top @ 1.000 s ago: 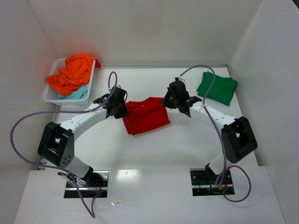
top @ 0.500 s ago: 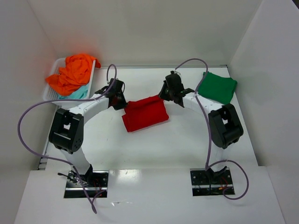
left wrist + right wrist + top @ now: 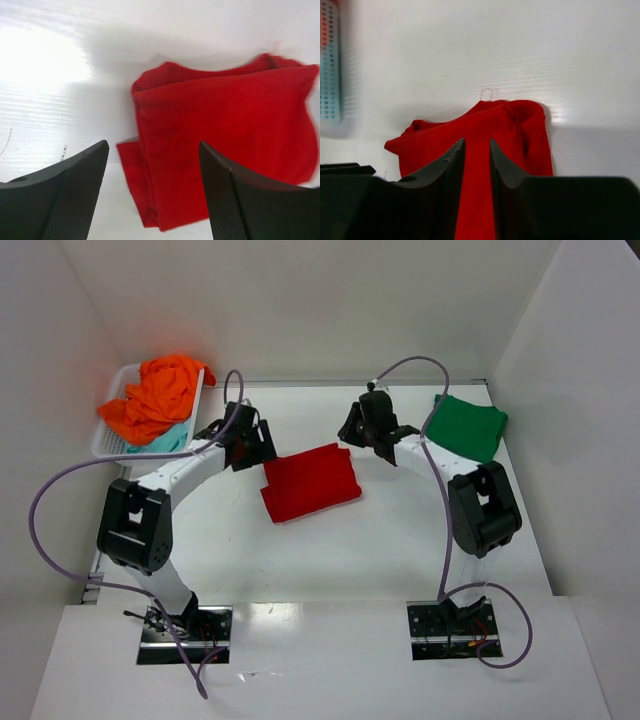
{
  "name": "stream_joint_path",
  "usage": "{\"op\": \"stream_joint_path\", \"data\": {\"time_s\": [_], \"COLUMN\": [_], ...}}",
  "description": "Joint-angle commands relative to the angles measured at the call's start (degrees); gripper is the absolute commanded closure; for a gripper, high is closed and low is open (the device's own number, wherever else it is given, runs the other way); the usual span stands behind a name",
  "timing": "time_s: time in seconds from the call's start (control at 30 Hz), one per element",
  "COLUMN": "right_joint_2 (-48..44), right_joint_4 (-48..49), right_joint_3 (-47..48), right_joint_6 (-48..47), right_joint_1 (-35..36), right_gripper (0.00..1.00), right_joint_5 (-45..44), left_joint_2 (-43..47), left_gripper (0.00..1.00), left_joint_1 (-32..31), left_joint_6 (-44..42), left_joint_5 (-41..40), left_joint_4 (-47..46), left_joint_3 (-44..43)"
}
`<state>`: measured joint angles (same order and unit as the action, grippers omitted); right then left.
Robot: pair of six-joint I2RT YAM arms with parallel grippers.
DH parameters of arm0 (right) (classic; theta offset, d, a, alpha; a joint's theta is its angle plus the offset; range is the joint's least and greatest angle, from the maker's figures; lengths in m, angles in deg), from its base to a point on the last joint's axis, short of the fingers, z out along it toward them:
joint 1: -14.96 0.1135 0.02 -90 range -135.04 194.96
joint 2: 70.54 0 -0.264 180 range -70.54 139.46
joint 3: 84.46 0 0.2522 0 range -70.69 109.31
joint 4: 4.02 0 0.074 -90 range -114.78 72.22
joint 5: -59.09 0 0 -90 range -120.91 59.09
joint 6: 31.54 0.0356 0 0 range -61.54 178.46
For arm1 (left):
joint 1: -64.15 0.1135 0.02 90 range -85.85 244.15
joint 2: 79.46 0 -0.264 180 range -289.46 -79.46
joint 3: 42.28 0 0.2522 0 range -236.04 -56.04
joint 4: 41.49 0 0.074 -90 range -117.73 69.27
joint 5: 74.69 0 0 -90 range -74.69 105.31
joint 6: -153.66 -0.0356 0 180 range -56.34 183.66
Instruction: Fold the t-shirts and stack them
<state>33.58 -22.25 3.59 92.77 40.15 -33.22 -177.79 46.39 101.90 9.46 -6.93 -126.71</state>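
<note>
2 grippers hover over a white table [image 3: 330,560], one at each far corner of a folded red shirt [image 3: 310,482]. The left gripper [image 3: 250,445] hangs just beyond the shirt's far left corner. Its fingers [image 3: 75,195] are spread wide with nothing between them. In its wrist view the red shirt [image 3: 225,130] lies flat on the table ahead of the fingers and runs off to that gripper's right, with a smaller flap of cloth poking out at the left edge.

The right gripper [image 3: 365,430] hangs just beyond the shirt's far right corner and is clear of the cloth. Its fingers [image 3: 445,170] are drawn close, leaving only a narrow slit, and they grip nothing. Through that slit the wrist camera shows the red shirt [image 3: 520,135] lying ahead on the table, one edge bunched into soft folds.

1 green shirt [image 3: 465,428] lies folded to the right of the right gripper, near the side wall and well apart from the red one. To the left of the left gripper stands a white basket [image 3: 108,447]. It holds a crumpled orange shirt [image 3: 155,400] heaped on a teal shirt [image 3: 170,440], both unfolded.
</note>
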Motion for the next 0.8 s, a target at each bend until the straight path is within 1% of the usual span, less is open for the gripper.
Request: {"op": "stream_joint_path", "data": {"time_s": [0.0,0.07,0.1,0.17,0.2,0.23,0.3,0.33,0.4,0.43,0.5,0.63,0.77], "right_joint_2": [-4.7,-4.0,-4.0,-4.0,-4.0,-4.7,-5.3,-5.3,-5.9,-5.9,-6.4,-11.0,-17.2], "right_joint_4": [5.3,4.7,4.6,4.6,4.6,6.0,6.7,6.7,6.7,6.1,5.5,4.2,2.5], "right_joint_3": [-1.3,-2.7,-4.3,-6.5,-9.3,-10.7,-14.3,-15.2,-17.3,-18.0,-19.8,-23.6,-27.3], "right_joint_6": [-0.9,-0.4,-0.4,-0.4,0.1,1.0,2.3,2.3,2.8,3.5,4.2,6.3,8.2], "right_joint_1": [-0.1,-0.1,-0.1,-0.1,-0.1,-0.1,0.4,0.4,1.5,1.5,2.8,4.2,4.3], "right_gripper": [0.73,0.77,0.77,0.77,0.83,0.87,0.92,0.93,0.97,0.98,0.98,0.99,0.99], "right_joint_5": [2.8,4.6,4.6,5.6,6.2,6.7,7.3,7.3,7.3,7.3,7.3,4.3,2.5], "left_joint_2": [4.5,4.5,3.8,3.3,3.3,2.7,2.0,0.5,-1.4,-3.1,-4.6,-6.7,-9.6], "left_gripper": [0.21,0.24,0.28,0.39,0.47,0.69,0.86,0.91,0.94,0.94,0.96,0.96,0.96], "left_joint_1": [0.2,0.2,0.2,0.2,0.2,0.2,-0.6,-0.6,-1.3,-1.3,-1.3,-1.3,-1.3], "left_joint_6": [-2.2,-0.9,-0.9,-0.4,0.4,0.4,1.7,1.7,1.7,1.7,2.2,2.2,0.9], "left_joint_5": [3.1,4.9,7.1,9.8,11.9,12.7,13.3,13.3,12.6,12.0,11.2,10.7,11.2], "left_joint_4": [-3.3,-4.1,-4.1,-7.2,-8.1,-9.0,-10.9,-10.9,-10.9,-10.9,-10.9,-10.9,-10.3], "left_joint_3": [-1.7,-0.4,0.9,2.6,3.3,3.9,4.4,4.4,3.0,3.0,2.5,2.5,0.1]}}
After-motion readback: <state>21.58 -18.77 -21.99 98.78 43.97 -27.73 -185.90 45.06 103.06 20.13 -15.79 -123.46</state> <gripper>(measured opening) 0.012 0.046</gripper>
